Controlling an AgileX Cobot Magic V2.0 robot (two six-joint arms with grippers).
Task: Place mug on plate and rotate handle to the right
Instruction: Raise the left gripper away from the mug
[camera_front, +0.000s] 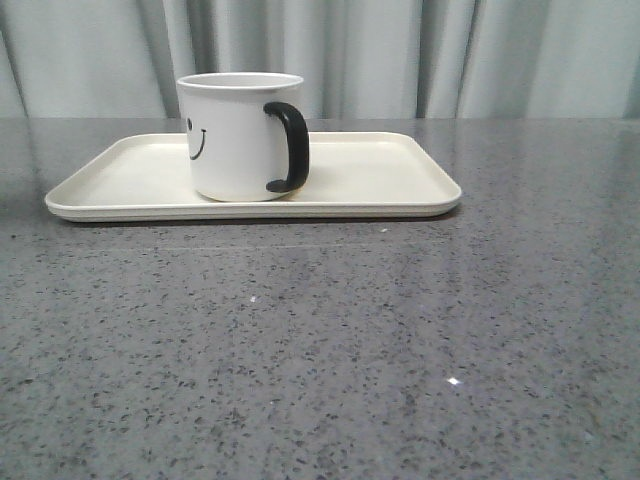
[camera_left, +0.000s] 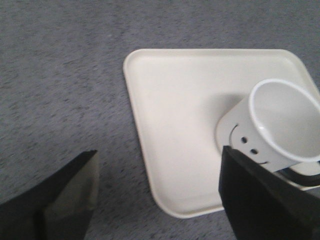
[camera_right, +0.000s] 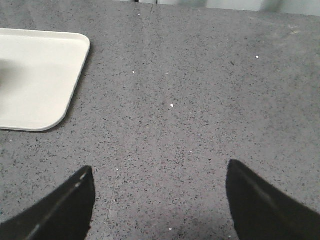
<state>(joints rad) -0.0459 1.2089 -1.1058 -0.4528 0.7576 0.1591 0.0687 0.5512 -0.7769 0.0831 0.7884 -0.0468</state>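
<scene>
Speckled grey bench (camera_front: 320, 350) fills the foreground. Both end effectors, left (camera_left: 157, 195) and right (camera_right: 160, 200), gape wide, empty. Beyond the left one, the white smiley mug (camera_front: 235, 135) stands upright on the cream plate (camera_front: 380, 175), black handle (camera_front: 290, 145) rightward.

My jaws stand wide apart above the grey bench (camera_right: 200, 100), the plate (camera_right: 35, 80) corner well off beside them.

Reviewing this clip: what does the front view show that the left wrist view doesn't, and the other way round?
Only the front view shows the white cylindrical mug's glossy black loop handle in full, pointing right, the grey curtain behind, and the whole cream rectangular tray. Only the left wrist view shows the mug's bare white interior and the left gripper, its dark fingers spread apart and holding nothing. Both show the mug standing on the tray, its smiley face, and the speckled grey tabletop.
</scene>
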